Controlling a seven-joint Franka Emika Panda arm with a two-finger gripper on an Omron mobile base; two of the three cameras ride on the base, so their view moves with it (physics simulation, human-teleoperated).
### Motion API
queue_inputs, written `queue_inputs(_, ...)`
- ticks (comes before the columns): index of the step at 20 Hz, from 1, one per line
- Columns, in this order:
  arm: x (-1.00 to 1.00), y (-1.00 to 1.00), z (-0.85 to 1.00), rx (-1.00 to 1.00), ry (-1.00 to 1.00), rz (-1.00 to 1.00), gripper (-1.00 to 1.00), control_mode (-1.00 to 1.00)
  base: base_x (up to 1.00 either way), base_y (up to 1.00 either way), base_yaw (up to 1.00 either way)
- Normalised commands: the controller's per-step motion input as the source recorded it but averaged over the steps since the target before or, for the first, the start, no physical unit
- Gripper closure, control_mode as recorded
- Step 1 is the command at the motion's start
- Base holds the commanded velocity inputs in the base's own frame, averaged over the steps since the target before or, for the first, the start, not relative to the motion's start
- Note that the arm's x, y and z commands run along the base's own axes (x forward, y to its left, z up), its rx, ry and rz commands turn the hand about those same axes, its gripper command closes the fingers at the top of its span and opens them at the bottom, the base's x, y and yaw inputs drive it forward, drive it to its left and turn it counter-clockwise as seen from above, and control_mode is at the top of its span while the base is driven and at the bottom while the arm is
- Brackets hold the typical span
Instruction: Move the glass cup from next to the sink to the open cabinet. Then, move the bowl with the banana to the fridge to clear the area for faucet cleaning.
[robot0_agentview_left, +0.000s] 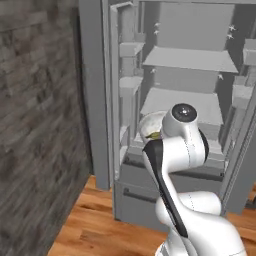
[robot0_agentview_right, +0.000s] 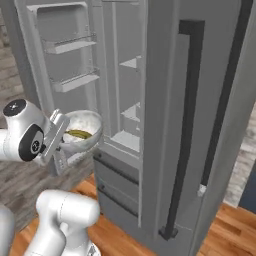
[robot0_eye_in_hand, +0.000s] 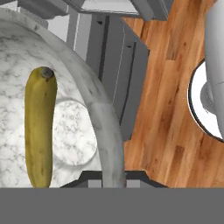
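Note:
A white marble bowl (robot0_agentview_right: 86, 122) with a yellow banana (robot0_agentview_right: 78, 134) lying in it hangs in the air in front of the open fridge (robot0_agentview_left: 187, 100). My gripper (robot0_agentview_right: 63, 146) is shut on the bowl's near rim. In the hand view the banana (robot0_eye_in_hand: 39, 127) rests on the bowl's floor, and the bowl's rim (robot0_eye_in_hand: 105, 127) runs down between my fingertips, where my gripper (robot0_eye_in_hand: 113, 177) pinches it. From the left base view the bowl (robot0_agentview_left: 149, 124) peeks out behind my arm, level with the fridge's lower shelf. The glass cup is out of view.
The fridge's shelves (robot0_agentview_left: 189, 59) and the bins of its left door (robot0_agentview_right: 70, 45) stand open ahead. Its right door (robot0_agentview_right: 210, 125), with a dark handle, is close on the right. Freezer drawers (robot0_agentview_right: 117, 187) sit below, over the wood floor (robot0_eye_in_hand: 166, 109). A dark wall (robot0_agentview_left: 40, 125) is on the left.

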Motion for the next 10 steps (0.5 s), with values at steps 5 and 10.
queue_inputs(5,0.00,0.00,0.00,0.00,0.00,0.00,1.00,1.00,0.44,0.59,-0.40)
queue_inputs(10,0.00,0.00,0.00,0.00,0.00,0.00,1.00,1.00,0.05,-0.21,-0.53)
